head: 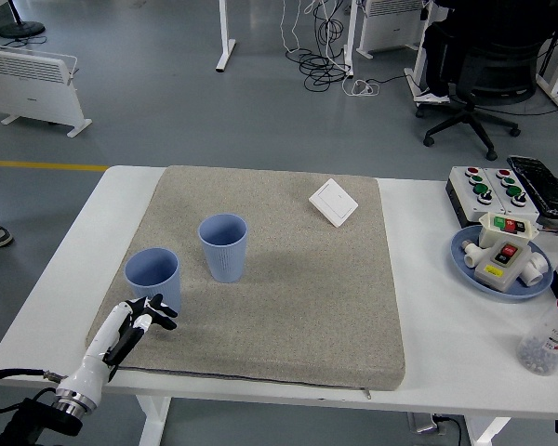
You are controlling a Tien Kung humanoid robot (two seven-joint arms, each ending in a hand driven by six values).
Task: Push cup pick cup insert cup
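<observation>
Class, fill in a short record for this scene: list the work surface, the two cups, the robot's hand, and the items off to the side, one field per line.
surface: grey mat on a white table
near cup: blue cup, upright, at the mat's left edge
far cup: second blue cup, upright, apart from the first
left hand: just in front of the near cup, holding nothing
right hand: not in view
on mat: white switch plate
right side: blue plate, button box

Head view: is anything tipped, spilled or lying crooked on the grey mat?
Nothing is spilled. Both blue cups stand upright. Only the white switch plate lies turned at an angle to the mat's edges.
</observation>
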